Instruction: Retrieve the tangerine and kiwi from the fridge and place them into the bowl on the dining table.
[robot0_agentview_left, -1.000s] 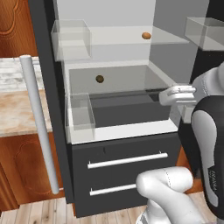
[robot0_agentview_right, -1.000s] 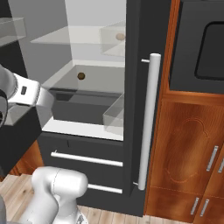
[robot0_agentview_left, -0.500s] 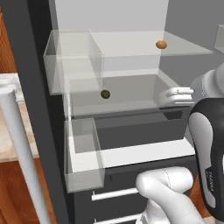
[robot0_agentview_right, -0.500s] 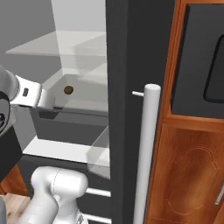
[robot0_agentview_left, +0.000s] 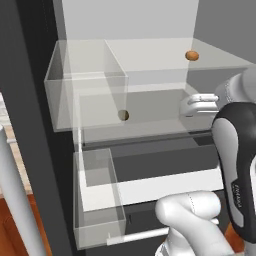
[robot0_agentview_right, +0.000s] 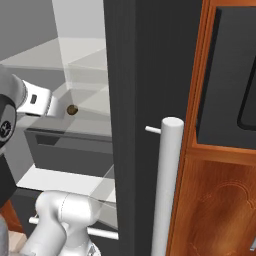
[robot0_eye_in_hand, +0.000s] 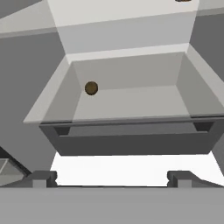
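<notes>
Arm pose: the white arm rose from the base, bent at a dark elbow, and reached level into the open fridge (robot0_agentview_left: 35, 150); its wrist sat at the height of the middle shelf.
Gripper: the gripper (robot0_eye_in_hand: 111, 178) pointed toward the back of the fridge with its two dark tips spread wide apart and nothing between them.
Left base view: showed the pale end of the hand (robot0_agentview_left: 200, 104) at the right of the middle shelf, the clear bins (robot0_agentview_left: 85, 85) at the left, and both fruits at once.
Right base view: the dark fridge door edge (robot0_agentview_right: 135, 125) and its pale bar handle (robot0_agentview_right: 167, 190) hid much of the interior; the kiwi was seen just beside the white wrist block (robot0_agentview_right: 37, 102).
Hand view: looked into a pale tray (robot0_eye_in_hand: 131, 100) above a dark grey drawer front (robot0_eye_in_hand: 131, 140).
Kiwi: the kiwi (robot0_agentview_left: 123, 115) lay on the middle shelf, ahead and to the left of the gripper, well apart from the tips; it seemed to rest near the tray's back left corner.
Tangerine: the tangerine (robot0_agentview_left: 192, 55) sat on the shelf above, higher than the gripper and apart from it.
</notes>
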